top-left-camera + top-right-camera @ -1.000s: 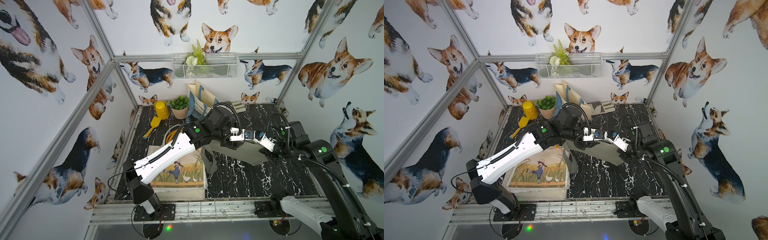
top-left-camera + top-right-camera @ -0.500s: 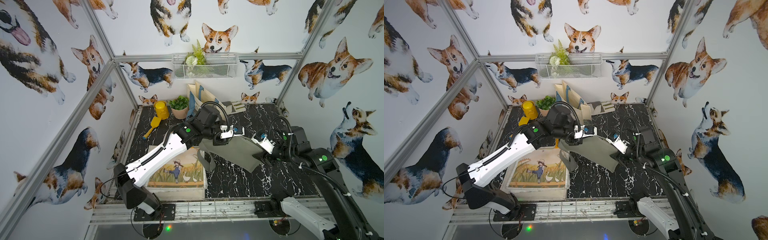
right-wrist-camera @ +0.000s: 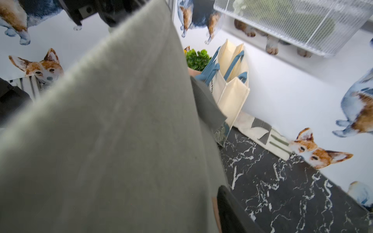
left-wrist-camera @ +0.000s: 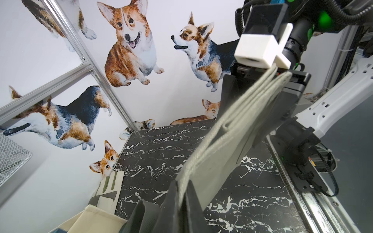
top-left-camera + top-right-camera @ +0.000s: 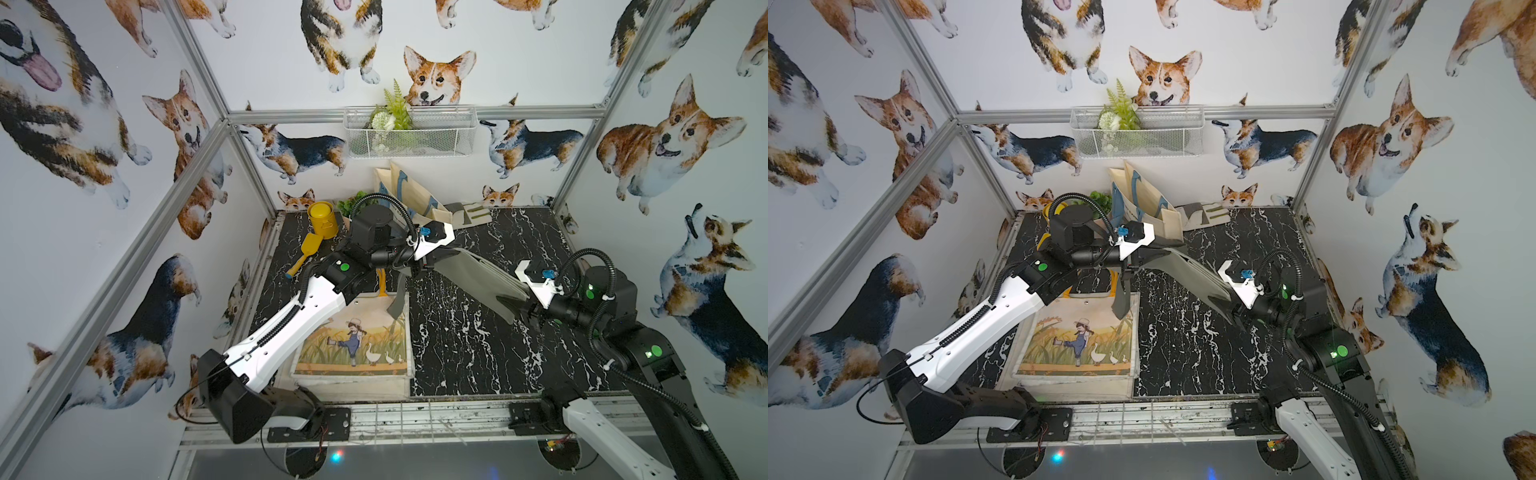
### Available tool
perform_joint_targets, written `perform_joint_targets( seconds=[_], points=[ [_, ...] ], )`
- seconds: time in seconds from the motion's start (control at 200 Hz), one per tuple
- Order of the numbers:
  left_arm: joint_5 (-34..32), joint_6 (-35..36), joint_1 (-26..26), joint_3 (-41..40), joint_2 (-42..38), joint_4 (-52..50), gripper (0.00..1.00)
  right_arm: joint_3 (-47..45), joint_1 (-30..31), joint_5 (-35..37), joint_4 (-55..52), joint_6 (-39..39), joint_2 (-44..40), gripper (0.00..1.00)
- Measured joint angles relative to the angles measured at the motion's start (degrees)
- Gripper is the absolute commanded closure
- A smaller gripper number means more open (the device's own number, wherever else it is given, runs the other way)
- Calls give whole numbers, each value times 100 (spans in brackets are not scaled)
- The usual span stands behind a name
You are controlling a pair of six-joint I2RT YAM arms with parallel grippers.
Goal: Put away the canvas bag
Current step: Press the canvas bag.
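Note:
The grey canvas bag [image 5: 469, 278] [image 5: 1187, 278], folded flat, hangs in the air above the black marble table, stretched between my two grippers. My left gripper [image 5: 432, 262] [image 5: 1138, 262] [image 4: 181, 193] is shut on the bag's upper left edge. A dark strap [image 5: 397, 299] dangles beside it. My right gripper [image 5: 521, 307] [image 5: 1231, 309] [image 4: 262, 86] has its jaws on either side of the bag's lower right end [image 4: 232, 137]. I cannot tell whether they press on it. In the right wrist view the bag [image 3: 121, 121] fills about the left half of the frame and only one finger [image 3: 228, 211] shows.
A printed tote [image 5: 357, 336] lies flat at the table's front left. Against the back wall are an upright cream bag with blue handles [image 5: 409, 195], gardening gloves, a plant [image 5: 353, 205], a yellow can [image 5: 321, 214] and a yellow scoop [image 5: 307, 249]. A wire basket [image 5: 409, 133] hangs above.
My left gripper has shut on the bag's edge. My right gripper let go of the bag and is now closing again at its far end.

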Motion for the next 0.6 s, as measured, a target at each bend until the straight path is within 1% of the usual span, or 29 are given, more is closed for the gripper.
perform_joint_targets(
  seconds=[0.015, 0.03, 0.04, 0.045, 0.07, 0.085, 0.09, 0.095, 0.105, 0.13, 0.175, 0.195, 0.215, 0.235, 0.285, 0.3, 0.32, 0.345, 0.425, 0.516, 0.601],
  points=[
    [11, -2, 11, -15, -15, -2, 100, 0, 0, 0, 42, -2, -11, 70],
    [20, -7, 24, -28, -31, 0, 100, 4, 0, 0, 85, -2, -17, 72],
    [24, -13, 31, -37, -42, -2, 100, 11, 0, 4, 105, -2, -20, 77],
    [24, -15, 33, -42, -46, -2, 100, 11, 0, 4, 114, -2, -20, 77],
    [28, -17, 55, -63, -68, -4, 100, 26, 0, 17, 166, -11, -20, 86],
    [33, -17, 66, -72, -79, -7, 100, 39, 0, 20, 186, -17, -15, 89],
    [33, -15, 70, -76, -83, -9, 100, 44, 0, 17, 188, -20, -13, 91],
    [31, -15, 70, -79, -85, -11, 100, 46, 0, 20, 190, -22, -11, 91],
    [31, -15, 76, -85, -92, -15, 100, 55, 0, 20, 195, -31, -9, 96],
    [28, -2, 83, -98, -107, -26, 100, 74, 0, 15, 208, -48, 0, 100],
    [15, 33, 85, -101, -122, -72, 99, 129, 0, 28, 192, -76, 24, 100],
    [17, 50, 85, -98, -127, -83, 97, 160, 0, 33, 179, -127, 39, 100],
    [17, 81, 85, -94, -127, -96, 92, 184, 0, 31, 160, -133, 57, 100],
    [11, 96, 85, -79, -127, -129, 84, 219, 0, 33, 127, -138, 83, 100],
    [-37, 129, 59, 0, -105, -247, 55, 319, 0, 33, 55, -153, 164, 100],
    [-70, 151, 42, 33, -94, -286, 49, 350, 0, 35, 26, -164, 192, 100],
    [-92, 168, 17, 63, -81, -313, 42, 398, 0, 35, -20, -184, 232, 100],
    [-140, 181, -46, 116, -63, -358, 37, 452, 0, 37, -83, -225, 284, 100],
    [-240, 332, -330, 258, -11, -553, 28, 616, 0, 66, -326, -330, 459, 100],
    [-404, 535, -588, 481, 92, -828, 25, 769, 0, 98, -612, -446, 643, 100],
    [-608, 739, -780, 761, 236, -1082, 24, 870, 0, 149, -809, -553, 739, 100]
  ],
)
